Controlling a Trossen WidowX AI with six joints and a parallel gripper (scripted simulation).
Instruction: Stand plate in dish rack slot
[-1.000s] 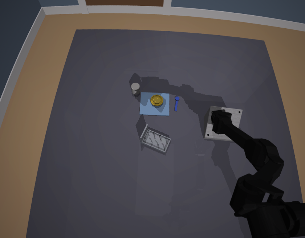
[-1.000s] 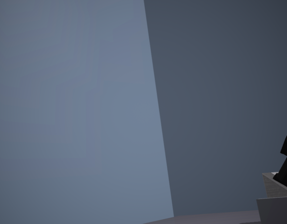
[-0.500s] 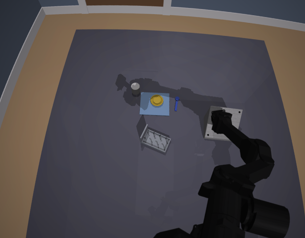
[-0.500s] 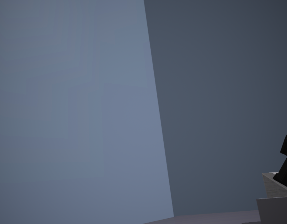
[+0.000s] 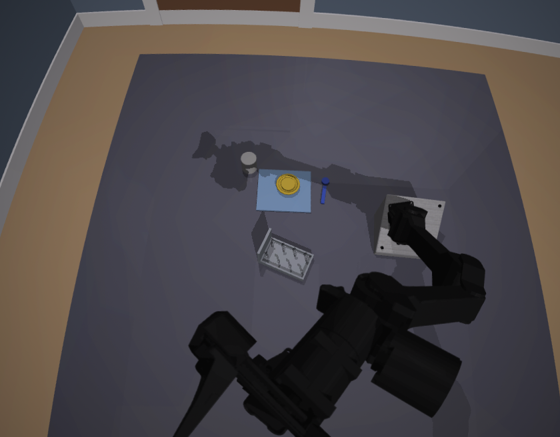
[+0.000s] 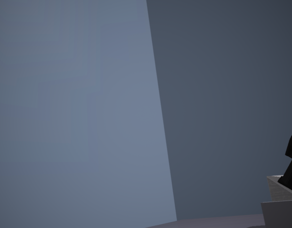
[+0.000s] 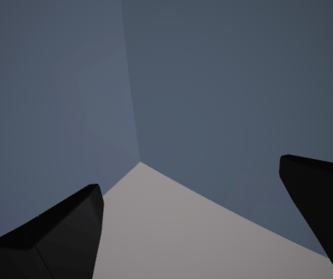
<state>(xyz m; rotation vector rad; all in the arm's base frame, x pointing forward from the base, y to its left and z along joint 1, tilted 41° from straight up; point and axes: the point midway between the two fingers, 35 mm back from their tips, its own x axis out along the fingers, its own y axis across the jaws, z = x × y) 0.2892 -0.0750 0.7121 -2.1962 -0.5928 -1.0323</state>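
Observation:
The yellow round plate (image 5: pixel 288 184) lies flat on the blue board in the top view. The pale dish rack (image 5: pixel 265 241) stands in front of that board, with small pegs inside and a taller panel at its left end. No plate is in it. My gripper (image 7: pixel 193 180) is open, with its two black fingers wide apart and nothing between them in the wrist view. In the top view the hand is at the lower left, well away from plate and rack, and its fingertips are not clearly seen. The wrist view shows only walls and a pale surface.
The blue board (image 5: pixel 271 202) has a grey-white cylinder (image 5: pixel 248 158) by its back left corner and a blue spoon-like thing (image 5: pixel 323 195) to its right. The arm's base sits on a grey block (image 5: pixel 431 211) (image 6: pixel 281 190) at the right. The black arm spans the lower right.

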